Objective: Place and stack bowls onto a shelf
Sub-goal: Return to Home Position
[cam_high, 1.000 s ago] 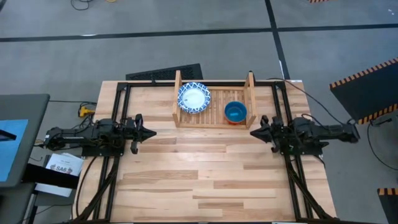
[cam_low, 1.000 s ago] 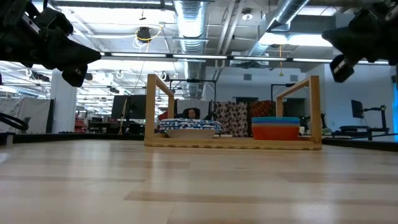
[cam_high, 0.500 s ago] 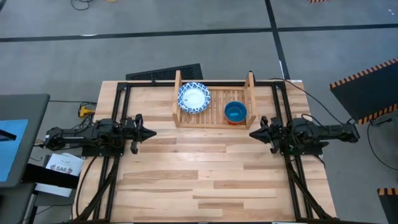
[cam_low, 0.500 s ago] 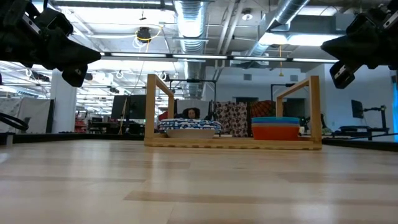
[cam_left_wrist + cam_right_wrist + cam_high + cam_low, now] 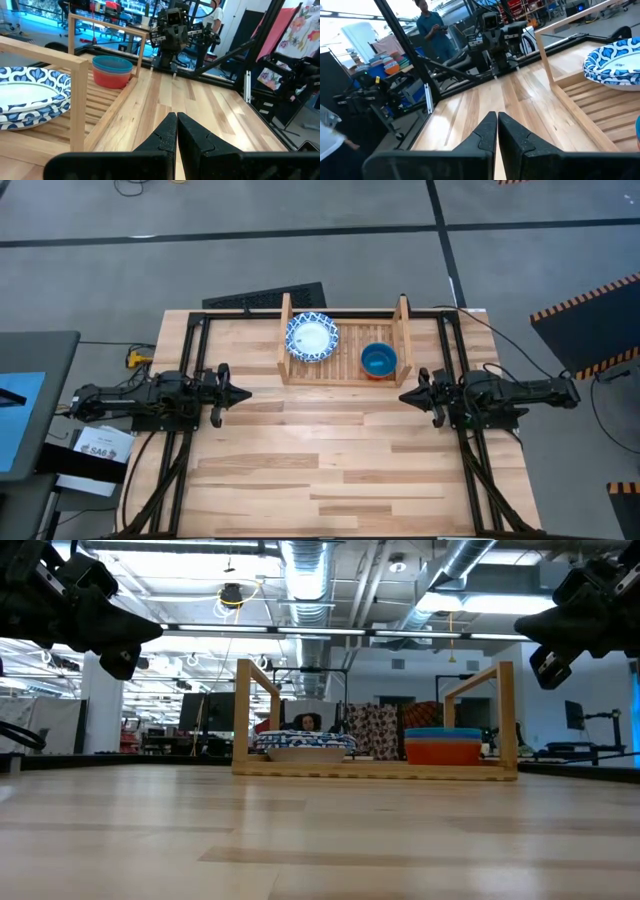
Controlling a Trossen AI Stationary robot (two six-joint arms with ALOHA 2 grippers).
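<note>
Shelf (image 5: 343,345): upper centre of the high view, at the far edge of the worktop (image 5: 330,470).

Patterned bowls (image 5: 312,337): stacked in the shelf's left half. Coloured bowls (image 5: 378,360): stacked in its right half, teal on top of orange. The number in each stack can't be read. No bowl shows off the shelf.

Left claw (image 5: 244,393): centre left, fingers together, holding nothing. Right claw (image 5: 404,395): centre right, just below the shelf's right board, fingers together, holding nothing.

Judgement: placing and stacking look complete. Only parking the arms appears to be left.

Open tabletop (image 5: 330,460) before the shelf (image 5: 350,352)
</note>
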